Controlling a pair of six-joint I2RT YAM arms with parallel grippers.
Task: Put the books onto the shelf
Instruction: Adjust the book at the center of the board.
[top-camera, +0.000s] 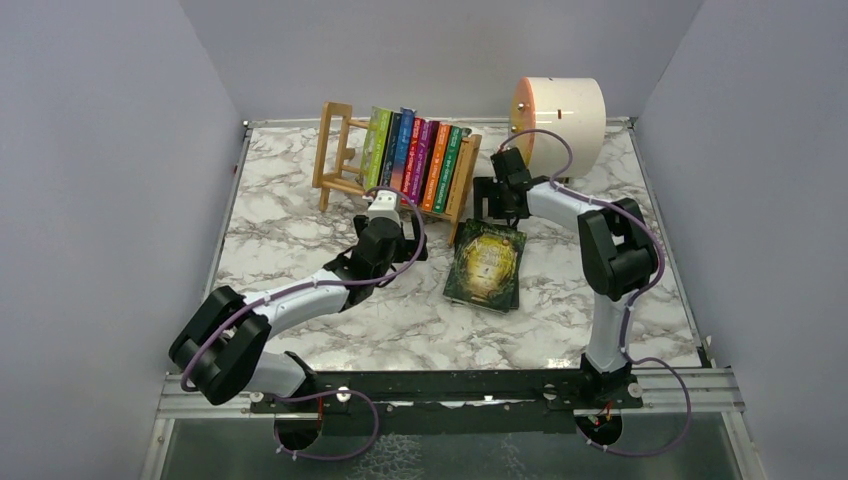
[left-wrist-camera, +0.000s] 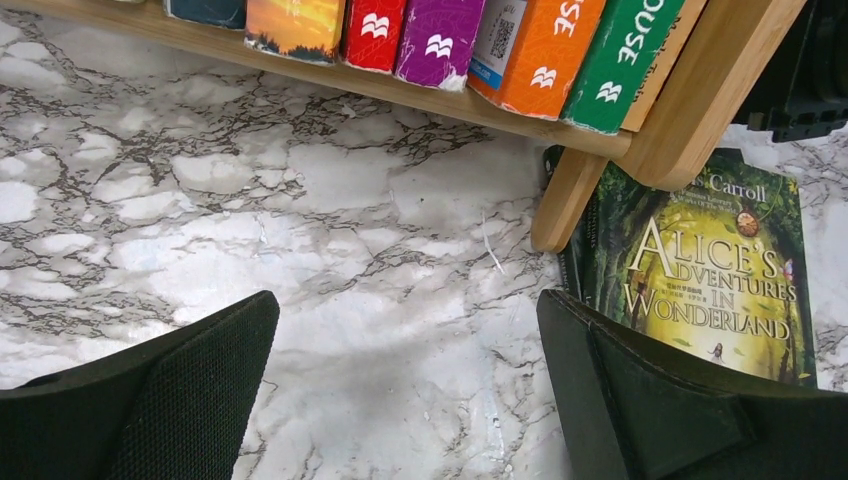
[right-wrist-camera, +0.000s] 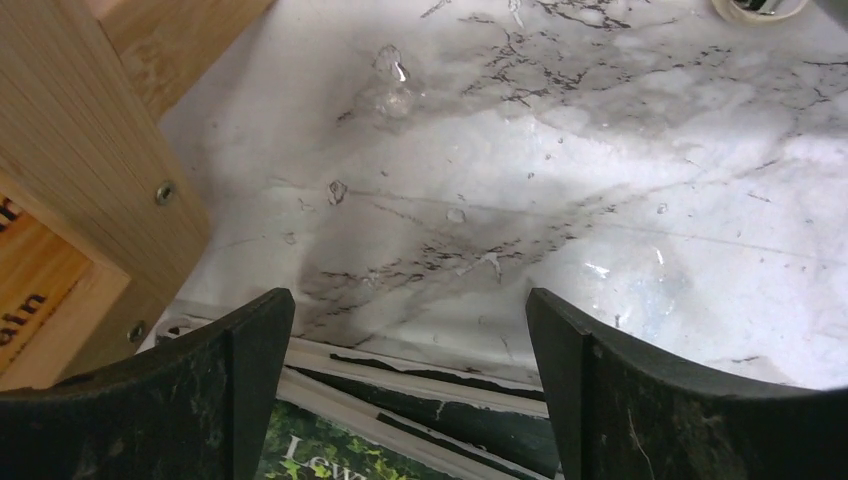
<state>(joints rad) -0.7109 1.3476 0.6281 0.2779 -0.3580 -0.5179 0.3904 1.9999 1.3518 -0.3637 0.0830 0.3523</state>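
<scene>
Right above the far edge of the stack of books (top-camera: 487, 265), the right end effector (right-wrist-camera: 407, 300) hangs released, fingers spread wide with only marble and book edges between them. It's just beside the right end piece of the shelf (top-camera: 335, 150). Top of that stack is Alice's Adventures in Wonderland (left-wrist-camera: 715, 270), dark green cover, face up on the counter (top-camera: 300, 230), its corner right by the shelf's foot. The left end effector (left-wrist-camera: 405, 305) is wide open too and empty, low in front of the shelf's middle. On the shelf itself a row of books (top-camera: 415, 160) stands spines out: green, blue, red, purple, orange, green. Behind the right arm sits a cream drum (top-camera: 565, 115).
</scene>
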